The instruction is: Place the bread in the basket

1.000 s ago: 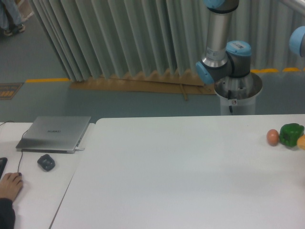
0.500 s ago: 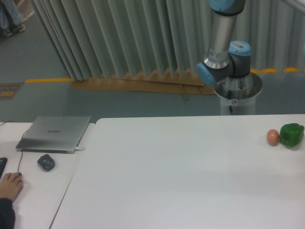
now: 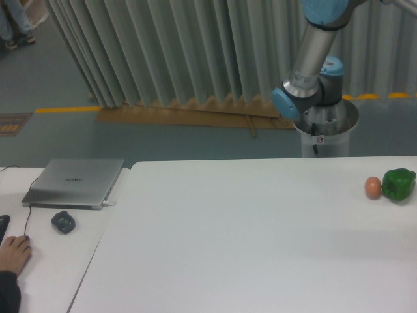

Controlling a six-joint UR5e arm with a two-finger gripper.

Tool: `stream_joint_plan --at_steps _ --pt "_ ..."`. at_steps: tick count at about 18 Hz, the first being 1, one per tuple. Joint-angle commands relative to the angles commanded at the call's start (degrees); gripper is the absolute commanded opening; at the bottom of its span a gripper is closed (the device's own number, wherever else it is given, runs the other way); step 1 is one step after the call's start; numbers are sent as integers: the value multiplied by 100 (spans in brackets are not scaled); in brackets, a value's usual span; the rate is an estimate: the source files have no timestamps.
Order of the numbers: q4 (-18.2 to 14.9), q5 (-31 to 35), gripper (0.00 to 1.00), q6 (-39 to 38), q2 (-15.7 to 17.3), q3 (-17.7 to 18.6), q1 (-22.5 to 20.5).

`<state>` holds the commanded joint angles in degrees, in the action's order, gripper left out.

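The bread and the basket are both out of view. Only the arm's base and lower links (image 3: 311,78) show, behind the far right of the white table (image 3: 247,241), with the upper link leaning up and out of the top edge. The gripper is out of the frame. A small brownish egg (image 3: 373,188) lies near the table's right edge, next to a green pepper (image 3: 399,184).
A closed grey laptop (image 3: 75,182) and a dark mouse (image 3: 63,222) sit on a second table at the left. A person's hand (image 3: 13,253) rests at the lower left corner. A pleated grey curtain (image 3: 163,45) stands behind.
The arm's upright link has tilted and swung to the right. An orange object at the right edge beside the pepper one second ago no longer shows.
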<state>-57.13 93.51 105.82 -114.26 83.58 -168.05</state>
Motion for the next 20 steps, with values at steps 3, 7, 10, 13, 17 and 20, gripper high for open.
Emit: stream_joint_plan --at_steps 3,7,10,13,17,20 --pt "53 1 66 -44 -26 -9 -61" --pt "229 -8 100 -123 -62 0 -44" --pt "229 -35 100 -141 -44 -9 -35" --pt "211 -69 100 -141 26 -18 17" --pt "-34 -8 100 -964 377 53 746" --pt "-175 45 100 -1195 667 149 1071"
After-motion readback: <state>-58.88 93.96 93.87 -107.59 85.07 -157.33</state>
